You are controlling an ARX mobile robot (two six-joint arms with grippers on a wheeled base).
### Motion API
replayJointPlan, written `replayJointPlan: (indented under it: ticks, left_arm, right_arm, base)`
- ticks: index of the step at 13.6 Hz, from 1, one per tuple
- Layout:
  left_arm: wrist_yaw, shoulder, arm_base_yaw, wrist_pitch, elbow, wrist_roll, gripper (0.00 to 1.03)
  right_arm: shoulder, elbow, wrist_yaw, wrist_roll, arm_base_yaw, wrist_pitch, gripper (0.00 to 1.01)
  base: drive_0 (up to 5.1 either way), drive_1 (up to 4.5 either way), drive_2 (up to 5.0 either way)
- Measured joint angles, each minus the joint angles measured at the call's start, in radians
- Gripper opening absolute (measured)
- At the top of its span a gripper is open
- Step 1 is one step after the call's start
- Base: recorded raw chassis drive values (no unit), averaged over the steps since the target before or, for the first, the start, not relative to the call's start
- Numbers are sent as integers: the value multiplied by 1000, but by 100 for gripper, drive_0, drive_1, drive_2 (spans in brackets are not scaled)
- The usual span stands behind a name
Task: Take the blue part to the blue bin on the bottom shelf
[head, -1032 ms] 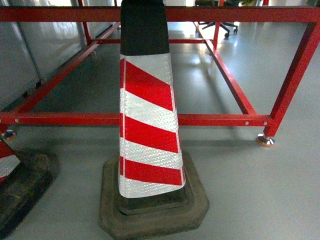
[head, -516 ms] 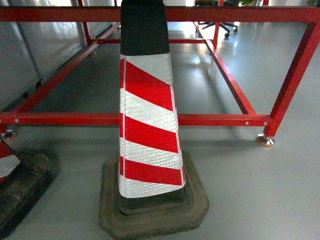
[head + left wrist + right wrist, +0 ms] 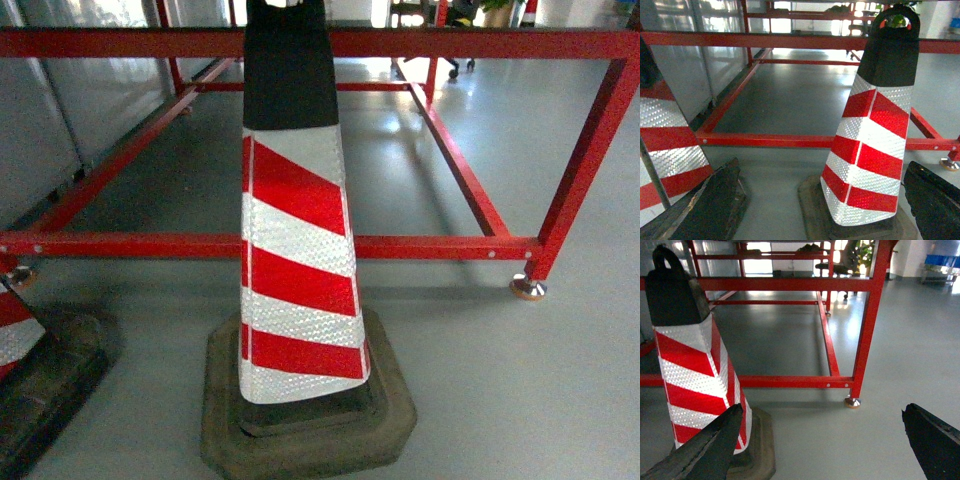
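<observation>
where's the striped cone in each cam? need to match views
Head: striped cone centre, filling the frame's height.
Left wrist: right of centre; a second cone at left edge.
Right wrist: far left.
Shared landmark: the red frame behind the cone, its lower rail crossing every view.

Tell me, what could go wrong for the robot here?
1. The red-and-white striped traffic cone on its black rubber base stands directly ahead; driving forward could knock it over.
2. The low red metal frame rail behind it could catch the wheels.
3. Blue shows only in the far background, so it may search blindly.
</observation>
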Motion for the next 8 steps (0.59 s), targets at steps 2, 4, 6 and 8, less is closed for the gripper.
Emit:
replayJointPlan:
  ticks: [2, 4, 6, 8]
  left_arm:
    - [5, 0, 0, 0, 0, 3, 98]
    - [2, 0, 0, -1, 0, 3, 98]
    - [3, 0, 0, -1, 0, 3, 98]
    - [1, 0, 0, 1, 0, 3, 98]
  right_arm:
    - [0, 0, 0, -1, 0, 0, 98]
    - [0, 0, 0, 0, 0, 0, 98]
    - [0, 0, 1, 1, 0, 1, 98]
    - [0, 0, -1, -2, 0, -1, 98]
  base:
    - [0, 0, 0]
    - [0, 0, 0]
    - [0, 0, 0]
    - [0, 0, 0]
